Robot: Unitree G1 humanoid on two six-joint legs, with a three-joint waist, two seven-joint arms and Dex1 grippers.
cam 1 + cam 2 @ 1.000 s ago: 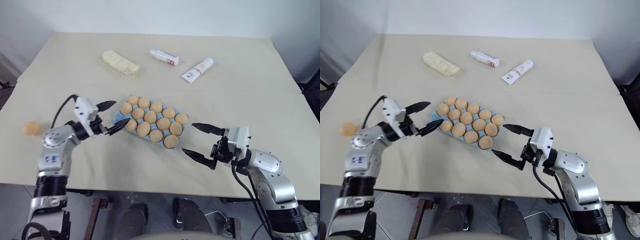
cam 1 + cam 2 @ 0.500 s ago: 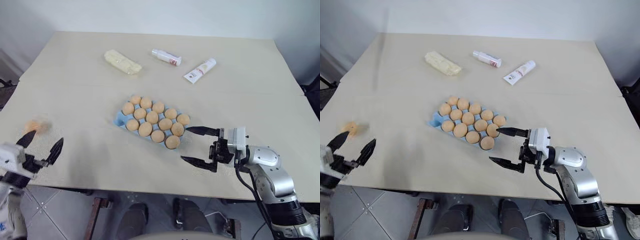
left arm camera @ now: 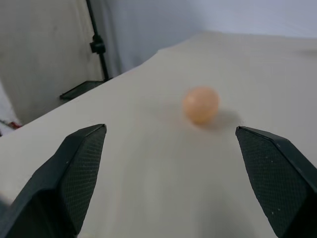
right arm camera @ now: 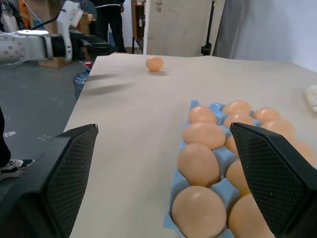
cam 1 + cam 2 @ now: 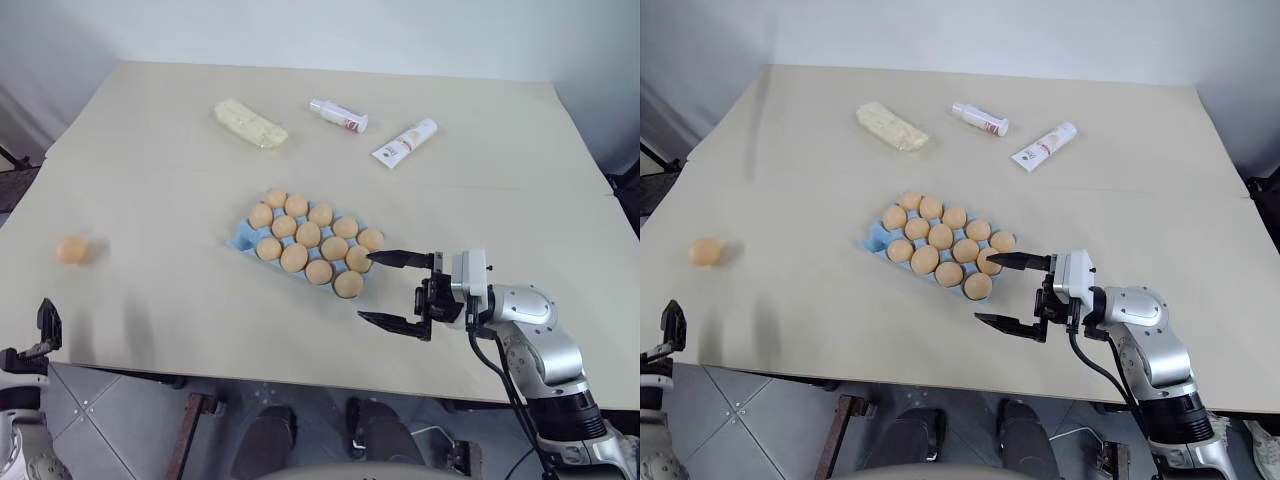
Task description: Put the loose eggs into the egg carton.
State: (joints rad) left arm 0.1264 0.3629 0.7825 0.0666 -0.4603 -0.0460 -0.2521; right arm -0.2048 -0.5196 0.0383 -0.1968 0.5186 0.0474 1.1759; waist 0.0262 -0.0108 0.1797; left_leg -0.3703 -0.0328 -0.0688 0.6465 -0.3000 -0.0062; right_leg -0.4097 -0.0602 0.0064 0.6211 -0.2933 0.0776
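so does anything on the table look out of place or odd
One loose egg sits alone near the table's left edge, well apart from the egg carton. One corner cup of the carton nearest that egg looks empty. Nothing looks spilled or broken.

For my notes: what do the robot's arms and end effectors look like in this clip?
The right arm is glossy silver-grey with dark joint bands, a white wrist block and a black cable trailing below. Its right end effector has two slim, pointed black fingers. The left end effector shows broad black fingers with finely textured pads.

Orange-tan eggs (image 5: 309, 235), light blue carton (image 5: 241, 238), beige table (image 5: 150, 150).
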